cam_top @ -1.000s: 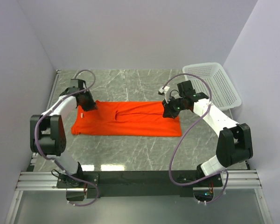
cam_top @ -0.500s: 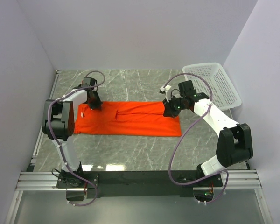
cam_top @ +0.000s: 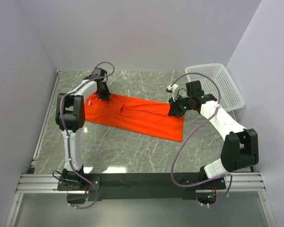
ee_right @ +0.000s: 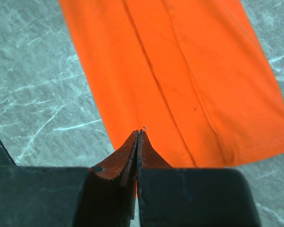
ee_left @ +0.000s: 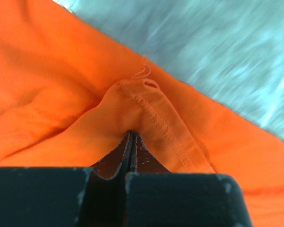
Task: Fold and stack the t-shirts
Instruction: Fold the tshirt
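Left arm reaches to the far left, left jaws closed on the hem of the t-shirt. Right arm is angled leftward, right jaws closed, hovering above its right edge. The t-shirt lies slanted mid-worktop.

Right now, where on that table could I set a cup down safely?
The widest bare marble lies between the t-shirt and the black rail. A narrower strip runs between the t-shirt and the back wall. Crowded: both shirt ends, where the left pincer and right pincer sit, and the corner with the basket.
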Available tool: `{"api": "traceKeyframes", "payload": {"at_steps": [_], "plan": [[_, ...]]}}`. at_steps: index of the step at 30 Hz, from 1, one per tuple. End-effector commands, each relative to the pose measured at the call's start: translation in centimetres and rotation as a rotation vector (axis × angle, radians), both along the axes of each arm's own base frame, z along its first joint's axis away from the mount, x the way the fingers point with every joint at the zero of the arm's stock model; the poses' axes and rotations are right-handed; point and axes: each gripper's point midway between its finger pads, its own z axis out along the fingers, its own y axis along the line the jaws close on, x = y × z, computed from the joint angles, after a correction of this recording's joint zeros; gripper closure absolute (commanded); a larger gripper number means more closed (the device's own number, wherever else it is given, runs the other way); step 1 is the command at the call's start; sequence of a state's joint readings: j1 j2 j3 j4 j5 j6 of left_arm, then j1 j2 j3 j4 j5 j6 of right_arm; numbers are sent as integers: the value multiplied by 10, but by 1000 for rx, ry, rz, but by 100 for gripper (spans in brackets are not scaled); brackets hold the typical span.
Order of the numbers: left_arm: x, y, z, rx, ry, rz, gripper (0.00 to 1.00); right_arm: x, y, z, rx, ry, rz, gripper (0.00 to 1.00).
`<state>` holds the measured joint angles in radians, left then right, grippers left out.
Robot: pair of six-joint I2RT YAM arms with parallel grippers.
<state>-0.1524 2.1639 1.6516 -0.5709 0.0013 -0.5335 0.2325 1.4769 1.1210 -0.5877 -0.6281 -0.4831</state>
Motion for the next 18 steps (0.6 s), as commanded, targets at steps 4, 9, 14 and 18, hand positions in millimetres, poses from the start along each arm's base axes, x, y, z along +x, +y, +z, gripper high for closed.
{"api": "traceKeyframes", "payload": {"at_steps": [4,9,14,18], "plan": [[37,-34,-13,-2,19,-57,99,-1,0,16,48,-37,-3,97],[75,-65,-15,-85,-15,-53,100,-1,-3,11,49,-26,-7,97],[100,-86,-4,-190,-84,-50,96,-10,-2,0,48,17,42,94],[106,-79,55,-193,-220,-36,73,-22,11,-6,38,-15,167,91]]}}
